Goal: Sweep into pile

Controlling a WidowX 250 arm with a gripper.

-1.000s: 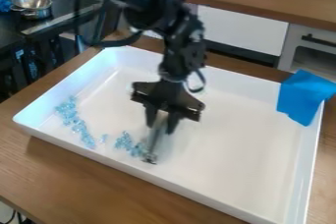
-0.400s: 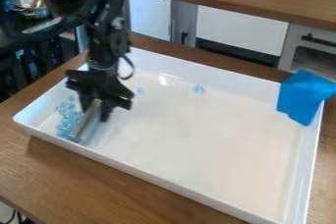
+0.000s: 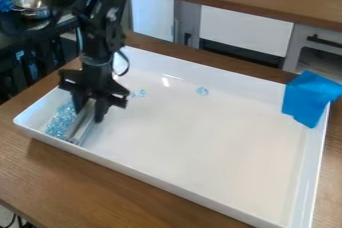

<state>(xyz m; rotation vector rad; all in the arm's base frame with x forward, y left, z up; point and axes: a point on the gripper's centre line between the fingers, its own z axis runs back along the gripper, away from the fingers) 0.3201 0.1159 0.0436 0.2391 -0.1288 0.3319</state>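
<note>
Most of the small blue beads (image 3: pixel 59 120) lie in a loose heap just left of the gripper (image 3: pixel 90 111) and a little nearer the camera, along the white tray's (image 3: pixel 180 184) left end. Between that heap and the open floor of the tray slants a flat, pale sweeping tool (image 3: pixel 81 128), pinched in the gripper, its long axis running down and toward the near left, its lower edge at or close to the tray floor. To the right of the gripper and farther back sits a small stray cluster (image 3: pixel 138 93); well apart, farther right, is a second cluster (image 3: pixel 202 91). Far right of the gripper, a blue cloth-like piece (image 3: pixel 308 99) hangs over the tray's corner.

The strays lie on the tool's opposite side from the heap, so gathering them likely calls for lifting it clear, setting it down beyond them and drawing leftward.
</note>
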